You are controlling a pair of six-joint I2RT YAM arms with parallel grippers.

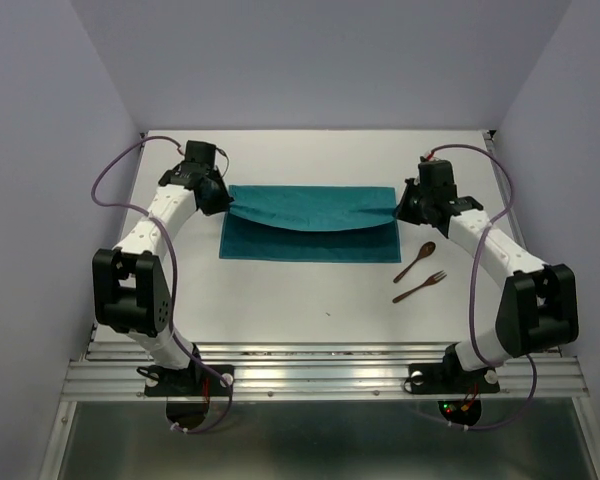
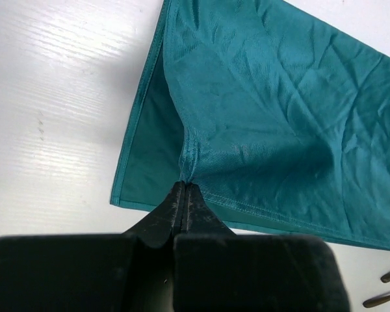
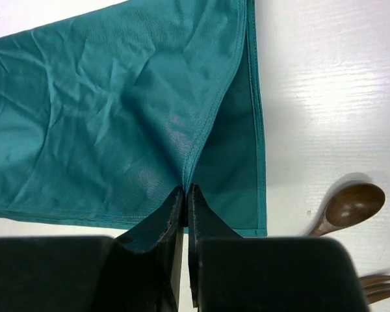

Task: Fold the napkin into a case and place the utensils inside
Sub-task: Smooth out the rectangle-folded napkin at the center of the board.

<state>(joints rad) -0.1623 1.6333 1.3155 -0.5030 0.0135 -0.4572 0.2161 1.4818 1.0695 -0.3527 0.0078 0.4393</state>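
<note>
The left gripper [image 2: 184, 187] and the right gripper [image 3: 186, 190] each pinch tight on one end of the napkin [image 1: 310, 238], lifting its top layer so it can fold evenly on the table [image 1: 280, 300], with the spoon [image 1: 412, 264] and fork [image 1: 420, 287] lying near its right end.

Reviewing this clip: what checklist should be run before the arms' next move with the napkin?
1. Grip of left gripper on the napkin, left edge: ok.
2. Grip of right gripper on its right edge: ok.
3. Lower layer flat on the table: ok.
4. The spoon and fork lie clear, right of the napkin: ok.
5. Fold finished: not ok, lower layer's near strip uncovered.
</note>
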